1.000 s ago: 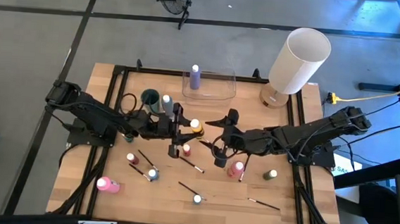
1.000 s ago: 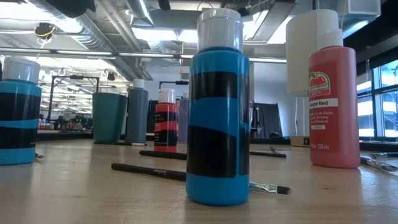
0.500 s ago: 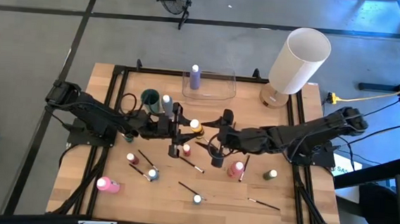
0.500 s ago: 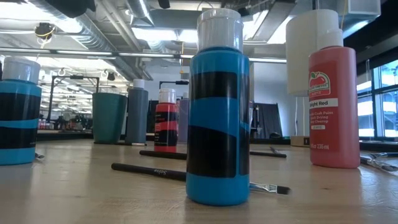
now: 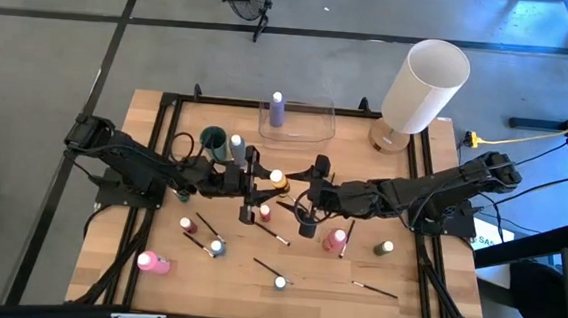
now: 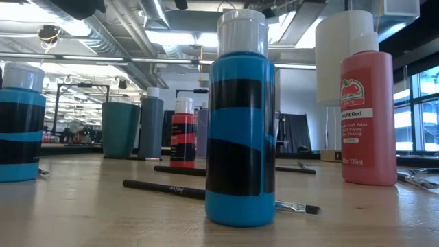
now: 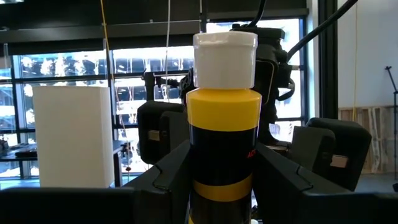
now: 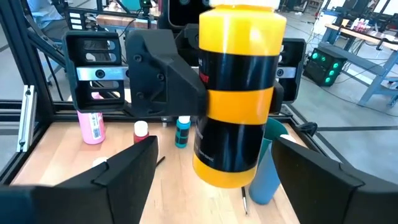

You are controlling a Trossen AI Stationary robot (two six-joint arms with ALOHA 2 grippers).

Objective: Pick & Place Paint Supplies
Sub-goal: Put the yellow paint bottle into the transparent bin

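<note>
Both arms reach inward and meet over the middle of the surface (image 5: 154, 290). The left gripper (image 7: 221, 180) has its jaws clamped on a yellow bottle (image 7: 224, 134), held upright above the surface. The bottle is yellow with black bands and a white cap. The right gripper (image 8: 214, 168) faces it, jaws spread wide on either side of the bottle, not touching. Only the right wrist view shows the bottle's underside clear of the surface; the low view shows neither gripper.
</note>
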